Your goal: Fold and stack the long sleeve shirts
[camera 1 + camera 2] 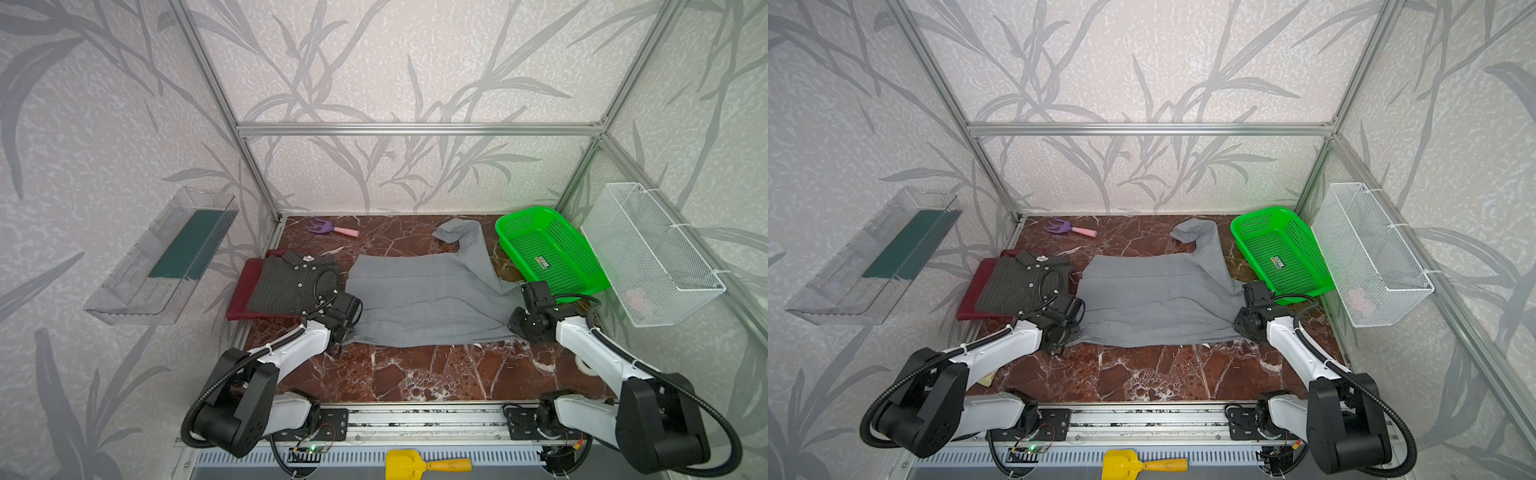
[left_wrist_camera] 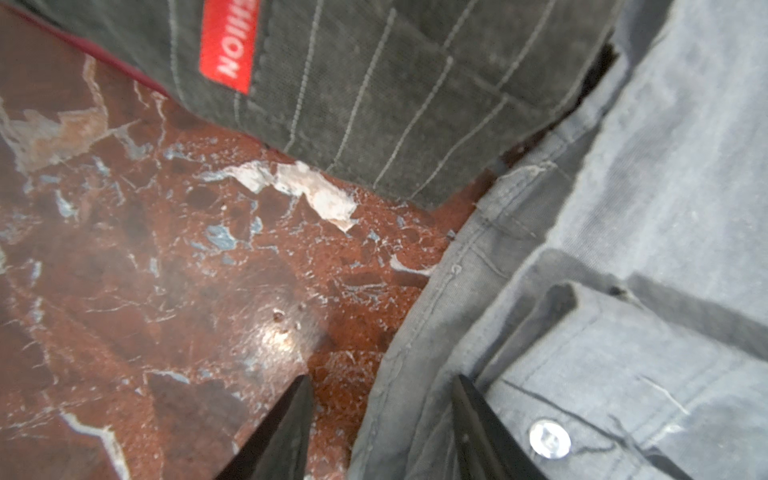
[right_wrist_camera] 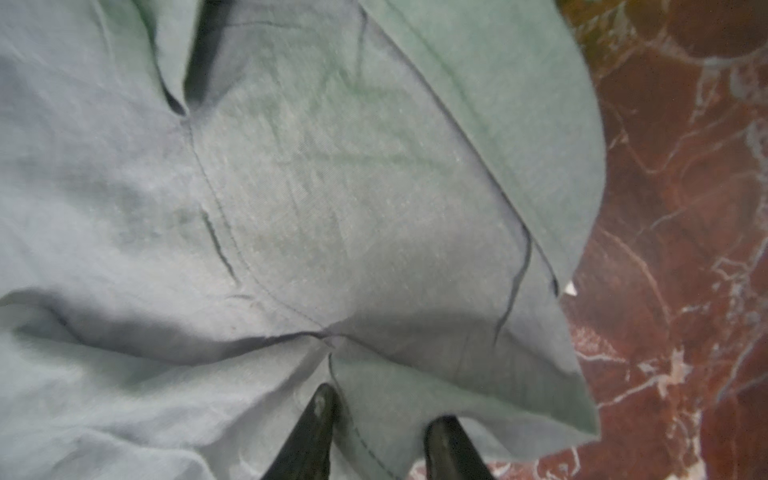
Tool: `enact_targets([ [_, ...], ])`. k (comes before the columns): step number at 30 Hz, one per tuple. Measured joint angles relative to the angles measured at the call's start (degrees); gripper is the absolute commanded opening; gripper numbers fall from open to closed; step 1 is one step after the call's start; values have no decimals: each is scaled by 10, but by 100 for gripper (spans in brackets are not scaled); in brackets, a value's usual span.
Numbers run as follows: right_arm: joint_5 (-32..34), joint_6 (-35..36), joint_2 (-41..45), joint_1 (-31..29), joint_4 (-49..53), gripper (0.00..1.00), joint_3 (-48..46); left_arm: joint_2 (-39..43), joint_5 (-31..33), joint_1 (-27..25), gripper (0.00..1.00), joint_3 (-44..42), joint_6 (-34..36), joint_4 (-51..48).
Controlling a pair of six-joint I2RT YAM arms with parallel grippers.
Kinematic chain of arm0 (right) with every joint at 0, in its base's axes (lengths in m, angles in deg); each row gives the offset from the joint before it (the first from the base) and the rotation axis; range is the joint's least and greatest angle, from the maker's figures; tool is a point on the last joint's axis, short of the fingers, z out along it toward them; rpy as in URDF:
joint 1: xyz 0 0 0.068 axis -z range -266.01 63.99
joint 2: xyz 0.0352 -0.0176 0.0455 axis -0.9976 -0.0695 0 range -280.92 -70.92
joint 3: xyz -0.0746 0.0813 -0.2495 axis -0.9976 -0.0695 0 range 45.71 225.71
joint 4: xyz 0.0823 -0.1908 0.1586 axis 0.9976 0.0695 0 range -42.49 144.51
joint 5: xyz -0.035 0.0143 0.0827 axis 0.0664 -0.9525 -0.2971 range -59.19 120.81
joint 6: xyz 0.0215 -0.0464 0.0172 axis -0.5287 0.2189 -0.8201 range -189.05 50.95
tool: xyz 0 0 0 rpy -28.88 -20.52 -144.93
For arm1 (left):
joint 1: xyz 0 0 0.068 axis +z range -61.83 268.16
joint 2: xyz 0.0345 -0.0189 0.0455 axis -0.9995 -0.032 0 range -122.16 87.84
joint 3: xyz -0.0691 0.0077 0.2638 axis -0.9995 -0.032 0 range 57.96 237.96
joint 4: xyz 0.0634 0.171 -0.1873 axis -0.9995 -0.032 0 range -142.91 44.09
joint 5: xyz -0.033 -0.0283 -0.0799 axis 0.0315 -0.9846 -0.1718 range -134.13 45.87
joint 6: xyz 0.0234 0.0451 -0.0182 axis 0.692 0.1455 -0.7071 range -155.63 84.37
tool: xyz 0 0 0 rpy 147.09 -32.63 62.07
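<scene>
The surface point(image 1: 415, 374) is glossy red-brown marble with white veins. Its near strip lies bare in the middle, and some bare room is also along the far edge, in the middle.

The light grey shirt point(image 1: 424, 299) lies spread in the middle of the surface, soft and a little wrinkled. Its one sleeve point(image 1: 469, 241) bends toward the far edge, just beside the green basket point(image 1: 548, 253). The left hand point(image 2: 380, 382) is at the near left corner of this shirt. Its black fingers point(image 2: 291, 424) stand apart, one over the marble and one over the cloth, with the stitched hem between them. The right hand point(image 3: 386, 411) is on the right side of the shirt. The cloth gathers in creases between its fingers, but whether they clamp it I cannot tell.

By the left edge, the dark grey pinstriped shirt point(image 1: 286, 286) lies folded on the folded maroon shirt point(image 1: 243, 291).

The green basket, of plastic mesh, stands at the far right corner with a small sticker point(image 1: 542, 262) on its floor. A white wire basket point(image 1: 652, 253) hangs on the right wall and holds something pale pink, too dim to name. A clear plastic tray point(image 1: 162, 257) on the left wall holds a flat dark green sheet point(image 1: 191, 245). A purple and pink toy rake point(image 1: 332, 228) lies near the far left corner.
</scene>
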Motion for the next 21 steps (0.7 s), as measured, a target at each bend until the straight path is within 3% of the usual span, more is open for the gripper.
enact_targets([
  [21, 17, 12, -123, 25, -21, 30, 46, 8, -2, 1, 55, -1, -7, -6],
])
